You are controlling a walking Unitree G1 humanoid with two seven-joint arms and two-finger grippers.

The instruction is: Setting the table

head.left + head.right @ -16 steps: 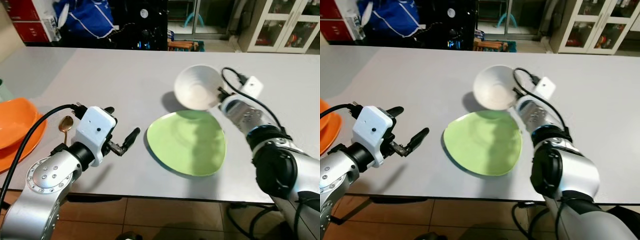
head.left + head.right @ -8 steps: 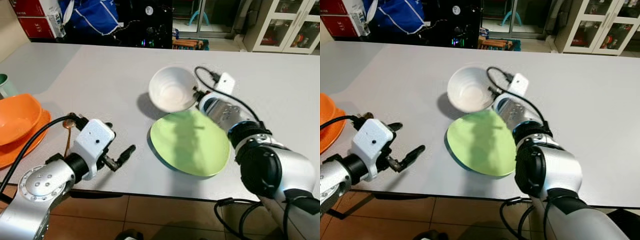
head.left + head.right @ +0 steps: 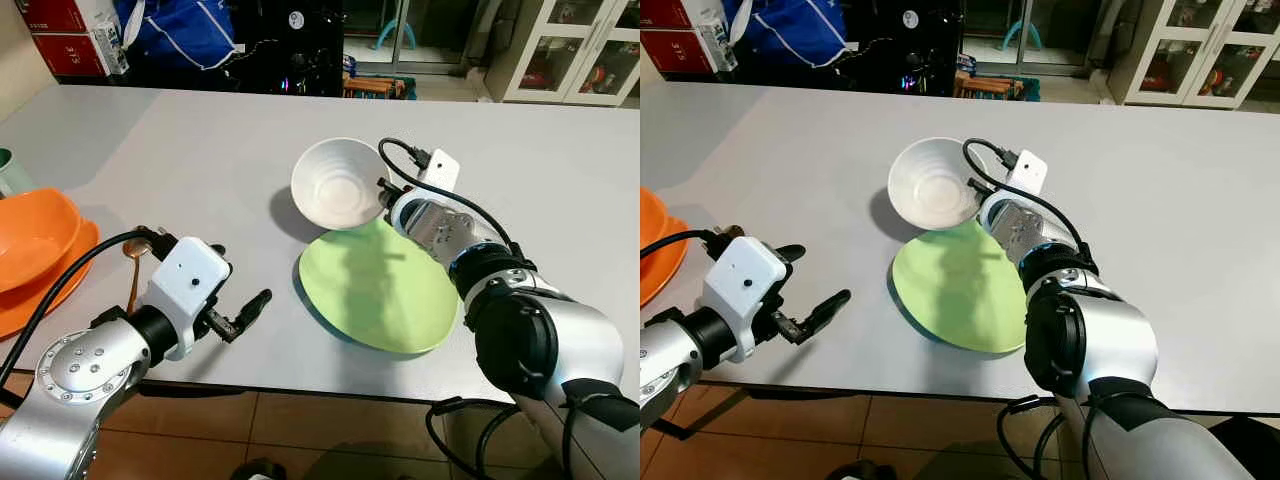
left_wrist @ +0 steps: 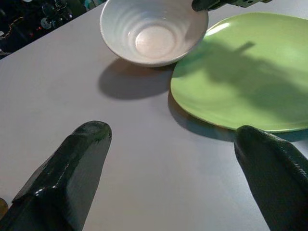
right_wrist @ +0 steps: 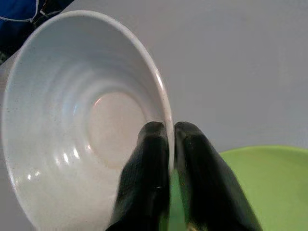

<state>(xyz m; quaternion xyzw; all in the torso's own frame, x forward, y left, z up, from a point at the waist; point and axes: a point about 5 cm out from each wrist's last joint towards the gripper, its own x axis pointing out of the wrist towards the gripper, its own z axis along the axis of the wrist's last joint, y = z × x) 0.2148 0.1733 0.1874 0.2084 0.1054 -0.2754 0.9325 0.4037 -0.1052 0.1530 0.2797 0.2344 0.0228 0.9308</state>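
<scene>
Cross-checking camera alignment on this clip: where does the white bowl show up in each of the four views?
Left eye: white bowl, centre, beyond the green plate.
Right eye: bowl upper centre-left.
Left wrist: bowl at top, beside the plate.
Right wrist: bowl's rim pinched by the right gripper.
Shared landmark: the green plate.

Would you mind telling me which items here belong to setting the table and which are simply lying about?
For setting the table:
- white bowl, rim pinched by the right gripper, resting on the table
- green plate, flat on the table
- orange dishes at the robot's far left
- spoon beside them

Lying about:
- left gripper, open, idle
</scene>
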